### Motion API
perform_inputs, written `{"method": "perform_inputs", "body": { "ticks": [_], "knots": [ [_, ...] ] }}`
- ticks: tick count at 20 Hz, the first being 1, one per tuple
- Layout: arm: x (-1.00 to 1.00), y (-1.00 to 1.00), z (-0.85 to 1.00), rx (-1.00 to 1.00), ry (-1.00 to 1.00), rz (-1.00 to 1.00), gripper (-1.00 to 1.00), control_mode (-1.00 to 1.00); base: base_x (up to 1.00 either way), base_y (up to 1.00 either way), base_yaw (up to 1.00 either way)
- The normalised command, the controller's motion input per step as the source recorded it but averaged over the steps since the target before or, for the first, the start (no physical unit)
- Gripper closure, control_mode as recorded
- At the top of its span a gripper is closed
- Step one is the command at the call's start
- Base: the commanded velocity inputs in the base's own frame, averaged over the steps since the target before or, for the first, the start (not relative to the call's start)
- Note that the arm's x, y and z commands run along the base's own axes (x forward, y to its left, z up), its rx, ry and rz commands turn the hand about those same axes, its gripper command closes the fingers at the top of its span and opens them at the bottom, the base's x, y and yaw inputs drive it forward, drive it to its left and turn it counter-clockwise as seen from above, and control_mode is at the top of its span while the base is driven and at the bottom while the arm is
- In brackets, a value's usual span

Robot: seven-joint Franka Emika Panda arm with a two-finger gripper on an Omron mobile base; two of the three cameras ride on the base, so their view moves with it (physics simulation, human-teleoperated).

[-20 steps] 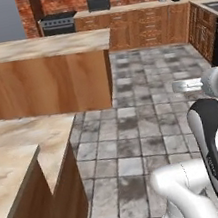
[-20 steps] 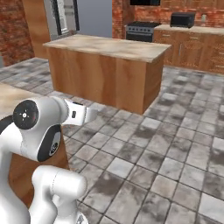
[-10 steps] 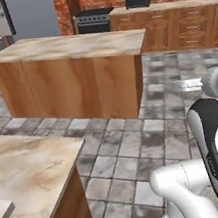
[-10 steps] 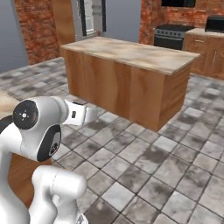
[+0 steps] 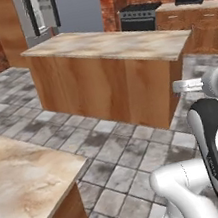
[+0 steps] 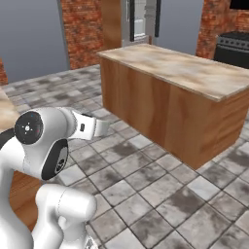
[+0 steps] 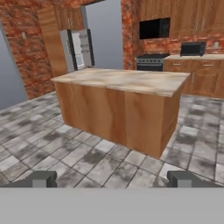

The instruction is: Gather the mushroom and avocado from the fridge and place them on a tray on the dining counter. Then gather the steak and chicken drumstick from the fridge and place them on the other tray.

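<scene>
Ahead, the fridge point(image 7: 78, 49) stood at eleven o'clock beyond the island worktop point(image 7: 127, 81); the jaws were spread wide and empty, fingertips point(image 7: 41, 178) low over the tiled floor point(image 7: 52, 148).

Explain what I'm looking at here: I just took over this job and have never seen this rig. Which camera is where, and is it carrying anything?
It is a white robot arm on a driving base in a simulated kitchen. Two cameras sit behind the arm, left and right; the third looks out along the gripper, whose two dark fingertips stand wide apart with nothing between them. Ahead is the wooden island, its marble-look top bare. Behind it stands the grey fridge, door open. The beige counter is beside the base. The stove is against the brick wall.
</scene>
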Motion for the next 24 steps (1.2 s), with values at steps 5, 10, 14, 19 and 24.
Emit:
{"method": "perform_inputs", "body": {
  "ticks": [5, 10, 14, 19, 24],
  "knots": [
    [0.00, 0.00, 0.00, 0.00, 0.00, 0.00, -1.00, 1.00, 0.70, -0.38, 0.40],
    [0.00, 0.00, 0.00, 0.00, 0.00, 0.00, -1.00, 1.00, 0.70, -0.40, 0.39],
    [0.00, 0.00, 0.00, 0.00, 0.00, 0.00, -1.00, 1.00, 0.76, -0.41, 0.38],
    [0.00, 0.00, 0.00, 0.00, 0.00, 0.00, -1.00, 1.00, 0.87, -0.35, 0.38],
    [0.00, 0.00, 0.00, 0.00, 0.00, 0.00, -1.00, 1.00, 0.98, -0.30, 0.37]
  ]
}}
